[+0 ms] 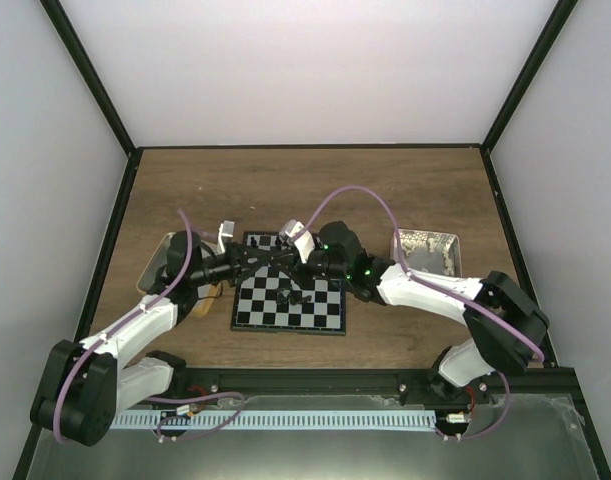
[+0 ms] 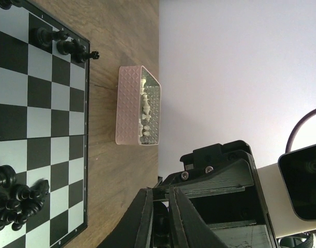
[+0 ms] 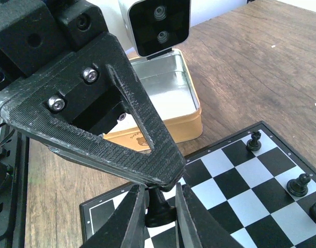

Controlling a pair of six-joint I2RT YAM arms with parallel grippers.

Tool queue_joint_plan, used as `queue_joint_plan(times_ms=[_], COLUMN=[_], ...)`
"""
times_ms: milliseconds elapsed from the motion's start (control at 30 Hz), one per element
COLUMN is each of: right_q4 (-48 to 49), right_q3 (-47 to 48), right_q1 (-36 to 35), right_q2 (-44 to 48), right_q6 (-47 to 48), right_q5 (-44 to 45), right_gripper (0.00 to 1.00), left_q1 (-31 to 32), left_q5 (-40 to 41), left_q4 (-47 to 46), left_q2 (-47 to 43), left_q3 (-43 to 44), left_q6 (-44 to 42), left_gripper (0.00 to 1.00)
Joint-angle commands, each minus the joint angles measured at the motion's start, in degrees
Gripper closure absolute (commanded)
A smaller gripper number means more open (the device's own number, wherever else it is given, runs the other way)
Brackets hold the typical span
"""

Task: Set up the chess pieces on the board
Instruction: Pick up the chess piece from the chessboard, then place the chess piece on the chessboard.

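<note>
Over the chessboard (image 3: 235, 194) edge, my right tool (image 3: 159, 194) pinches a black chess piece (image 3: 159, 212); my left tool (image 3: 167, 175), pressed together, grips it too.

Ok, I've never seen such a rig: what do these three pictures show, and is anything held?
Two robot arms sit at the table's near edge. One picture looks down from above; the others come from a camera on each wrist. On the table: the board, a yellow-rimmed tin and a pinkish tray of pale pieces. Some black chess pieces stand on the board. The right end effector is shut on one black piece. The left end effector is shut on it too.
</note>
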State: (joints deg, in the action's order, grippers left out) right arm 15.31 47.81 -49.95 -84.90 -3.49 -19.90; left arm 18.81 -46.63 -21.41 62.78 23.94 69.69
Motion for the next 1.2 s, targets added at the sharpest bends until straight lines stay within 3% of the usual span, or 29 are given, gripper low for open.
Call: queue_joint_plan(times_ms=[0,167,267,400,533,700,833,1067,1167], right_q4=[1.4,0.9,-0.7,-4.1,-5.5,-8.3,-10.2,-11.9,-11.7], right_q3=[1.1,1.4,1.9,1.8,-1.2,-5.3,-7.1,-7.4,-7.6], right_q1=[0.2,0.2,0.2,0.5,2.5,5.5,6.1,6.4,6.4], right_q2=[-0.7,-1.0,-0.6,1.9,6.8,11.9,13.4,13.2,13.2], right_q6=[-0.6,-1.0,-1.4,-2.8,-7.2,-13.3,-16.1,-17.2,-17.2], right_q5=[1.1,1.6,0.7,1.6,3.0,8.2,11.6,11.9,12.1], right_gripper=[0.85,0.82,0.68,0.48,0.38,0.36,0.36,0.38,0.38], left_q1=[1.2,1.2,1.2,1.2,1.2,2.5,7.4,12.8,13.0], left_q5=[-2.0,-1.2,0.9,7.4,18.9,35.4,49.5,64.3,65.5], left_q4=[-2.1,-2.0,-0.5,10.3,24.6,33.5,37.4,33.8,27.4], left_q2=[-0.9,-1.2,-1.4,-1.2,0.1,2.8,7.7,16.7,20.2], left_q3=[-1.0,-0.9,-0.7,2.4,7.1,12.9,17.9,19.7,18.9], left_q6=[0.7,0.7,-0.8,-10.0,-22.5,-31.3,-34.8,-35.2,-36.4], left_gripper=[0.94,0.96,0.96,0.96,0.96,0.96,0.96,0.96,0.96])
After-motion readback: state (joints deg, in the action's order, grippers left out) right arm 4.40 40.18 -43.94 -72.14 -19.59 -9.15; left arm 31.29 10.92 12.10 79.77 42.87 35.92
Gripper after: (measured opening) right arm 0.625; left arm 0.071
